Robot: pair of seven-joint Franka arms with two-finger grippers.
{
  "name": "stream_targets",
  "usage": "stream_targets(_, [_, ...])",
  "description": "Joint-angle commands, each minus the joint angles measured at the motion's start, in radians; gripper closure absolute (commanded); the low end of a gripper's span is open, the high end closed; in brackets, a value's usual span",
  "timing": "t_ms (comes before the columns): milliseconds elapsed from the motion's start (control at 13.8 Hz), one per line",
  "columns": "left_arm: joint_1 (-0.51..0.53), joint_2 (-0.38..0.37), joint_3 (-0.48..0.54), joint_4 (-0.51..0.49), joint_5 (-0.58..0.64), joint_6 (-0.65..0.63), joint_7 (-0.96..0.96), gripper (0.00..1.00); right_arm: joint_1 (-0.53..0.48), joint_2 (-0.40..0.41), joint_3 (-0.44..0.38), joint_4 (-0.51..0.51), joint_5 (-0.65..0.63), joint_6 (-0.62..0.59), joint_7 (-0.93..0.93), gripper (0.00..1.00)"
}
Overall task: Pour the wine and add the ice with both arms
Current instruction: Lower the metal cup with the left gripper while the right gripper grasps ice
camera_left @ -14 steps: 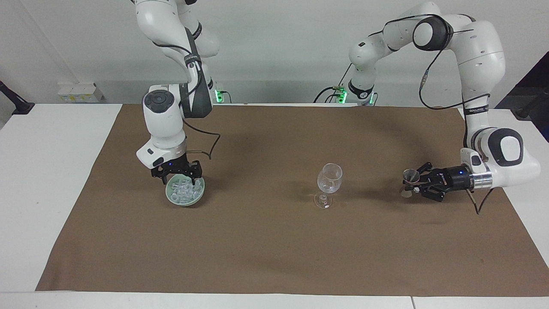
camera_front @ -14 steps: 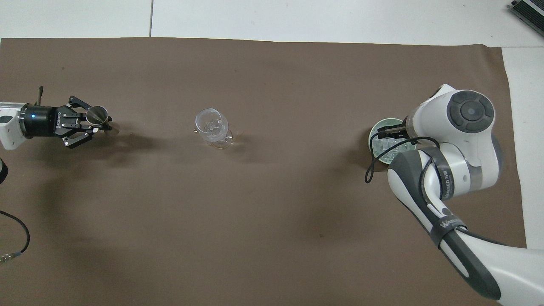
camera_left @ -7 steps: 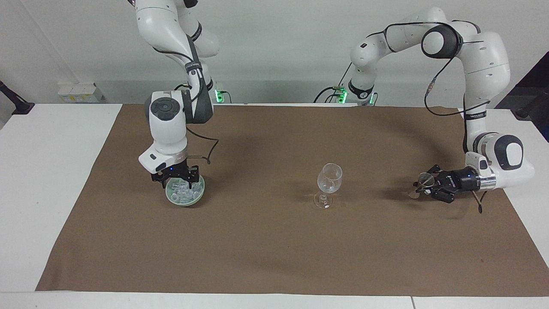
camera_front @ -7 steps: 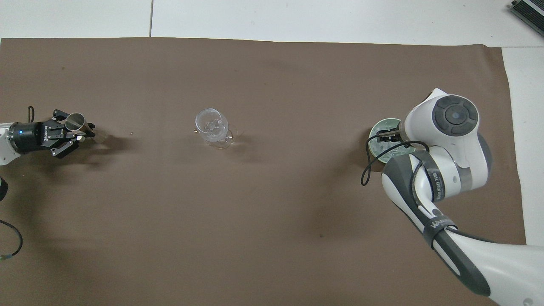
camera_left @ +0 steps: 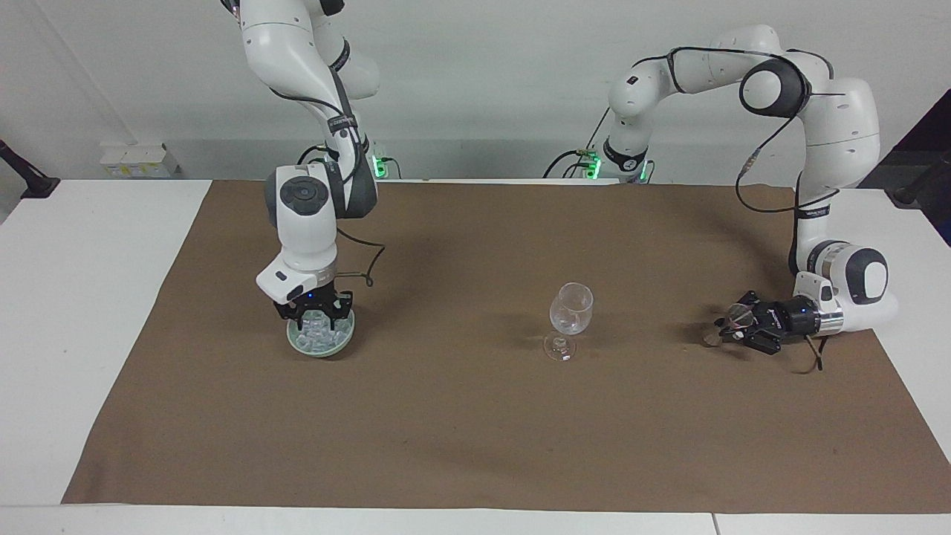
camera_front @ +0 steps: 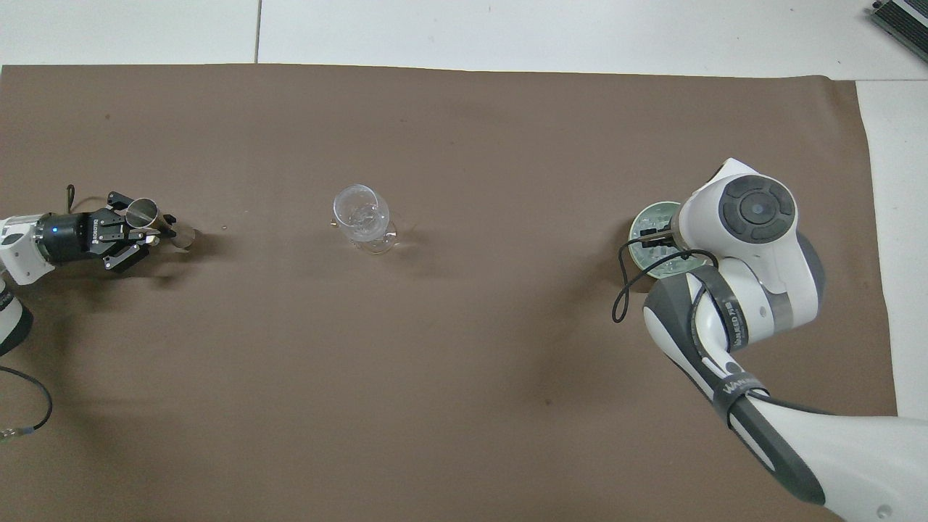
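Note:
A clear wine glass [camera_left: 570, 310] stands upright mid-cloth; it also shows in the overhead view [camera_front: 360, 217]. A pale green bowl [camera_left: 321, 346] heaped with ice [camera_left: 318, 334] sits toward the right arm's end; the overhead view shows only part of it. My right gripper [camera_left: 315, 315] points down into the bowl, among the ice. My left gripper [camera_left: 735, 325] lies low and level over the cloth toward the left arm's end. It is shut on a small metal cup [camera_left: 740, 314], which also shows in the overhead view [camera_front: 142, 213] in my left gripper [camera_front: 151, 226].
A brown cloth [camera_left: 475, 438] covers the table, with white tabletop [camera_left: 74, 297] showing at both ends. A black cable [camera_left: 368, 267] loops off the right wrist beside the bowl. A small white box [camera_left: 137, 160] sits by the wall.
My right gripper has sunk lower into the bowl of ice. My left gripper has carried the metal cup away from the wine glass and lower toward the cloth.

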Motion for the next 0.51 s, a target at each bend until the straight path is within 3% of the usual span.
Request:
stream_targets(0, [0.019, 0.003, 0.002, 0.002, -0.021, -0.018, 0.064, 1.00, -0.003, -0.002, 0.001, -0.010, -0.030, 0.025, 0.027, 1.00])
stream_targets(436, [0.013, 0.029, -0.002, -0.001, -0.090, 0.034, 0.075, 1.00, -0.004, -0.037, 0.006, 0.044, -0.017, 0.009, 0.069, 1.00])
